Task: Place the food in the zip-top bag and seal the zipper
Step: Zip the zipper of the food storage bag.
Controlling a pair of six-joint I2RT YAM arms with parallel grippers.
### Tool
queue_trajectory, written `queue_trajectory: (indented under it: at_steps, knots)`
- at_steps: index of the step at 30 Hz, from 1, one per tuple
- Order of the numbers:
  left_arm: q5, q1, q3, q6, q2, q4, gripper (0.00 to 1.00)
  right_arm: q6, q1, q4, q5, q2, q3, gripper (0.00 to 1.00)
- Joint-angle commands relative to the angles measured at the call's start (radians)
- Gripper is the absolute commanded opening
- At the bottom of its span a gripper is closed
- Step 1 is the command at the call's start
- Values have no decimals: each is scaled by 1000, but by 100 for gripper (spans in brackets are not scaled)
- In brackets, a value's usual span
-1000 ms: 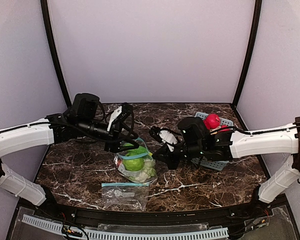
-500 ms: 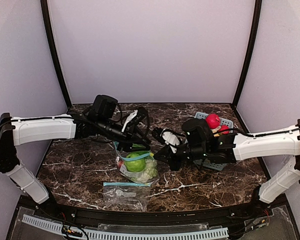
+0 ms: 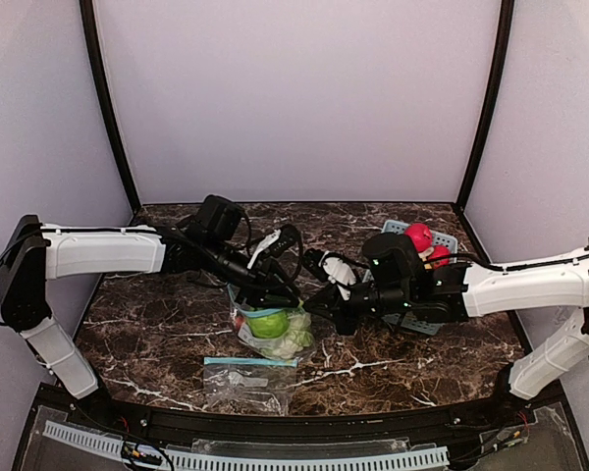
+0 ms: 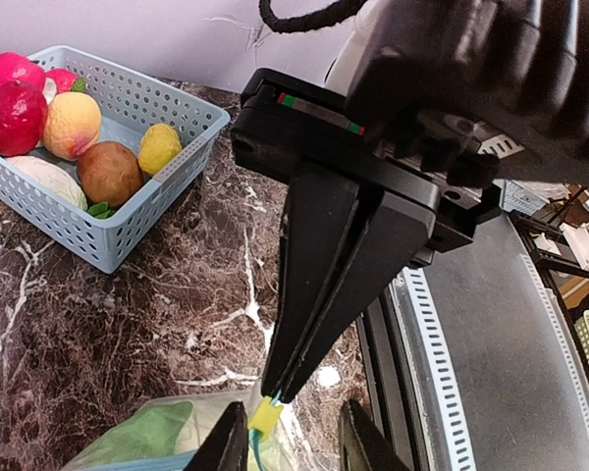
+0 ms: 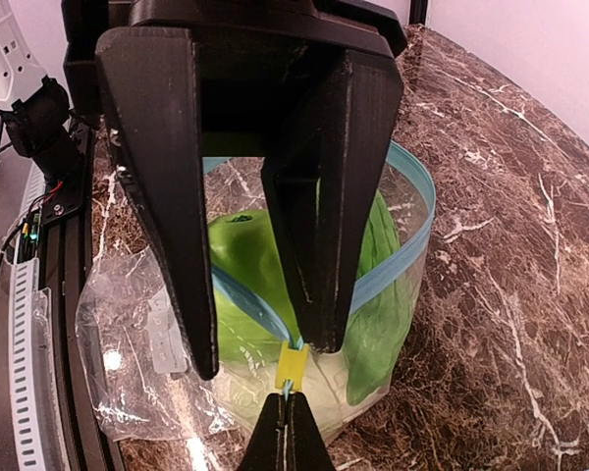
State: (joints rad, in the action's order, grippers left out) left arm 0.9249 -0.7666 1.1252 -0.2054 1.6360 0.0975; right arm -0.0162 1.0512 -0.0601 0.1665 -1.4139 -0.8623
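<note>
As seen from above, dark marble table (image 3: pixel 157 334) spanned by both arms: left arm (image 3: pixel 98 250) reaching in from the left, right arm (image 3: pixel 520 280) from the right, tips meeting near mid-table over a bag.

Light-blue slotted basket (image 4: pixel 128 250) at right rear, partly behind the right arm. Loaded with food not yet bagged: red piece (image 4: pixel 10 113), peach-orange piece (image 4: pixel 71 123), brown piece (image 4: pixel 108 172), yellow piece (image 4: pixel 159 147), white piece (image 4: pixel 39 182).

Zip-top bag (image 5: pixel 118 314) at centre, mouth open, blue zip strip (image 5: pixel 412 235) curving round the rim. Inside: green apple (image 5: pixel 240 255), leafy green piece (image 5: pixel 373 314) beside it, pale piece (image 3: pixel 294 339) low in the bag. Second clear bag (image 3: pixel 243 378) flat near the front edge, apart from the first.

Left gripper (image 5: pixel 260 353): jaws partly open, one finger on each side of the near zip strip, clamped on nothing. Inner fingertip just beside the slider; contact not resolvable.

Right gripper (image 4: pixel 275 392): jaws fully closed, tips pinched on the yellow slider (image 5: pixel 292 365) at the bag's rim, directly between the left gripper's two fingers in the left wrist view.
</note>
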Motion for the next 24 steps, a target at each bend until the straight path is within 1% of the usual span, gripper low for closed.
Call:
queue_trajectory:
  at_steps: [1, 12, 14, 17, 20, 24]
  knots:
    - [1, -11, 27, -41, 6, 64, 31, -7, -5, -69, 17, 26, 9, 0]
    - [-84, -35, 41, -91, 25, 101, 31, -6, -9, -70, 27, 22, 4, 0]
    - [-119, -44, 45, -113, 25, 124, 31, -8, -10, -70, 25, 21, 5, 0]
    - [-166, -54, 43, -140, 17, 138, 27, -8, -12, -72, 28, 20, 5, 0]
    - [-177, -57, 42, -145, 11, 139, 24, -12, -14, -75, 26, 17, 5, 0]
    - [-181, -59, 45, -142, 8, 141, 17, -19, -14, -78, 11, 18, 8, 0]
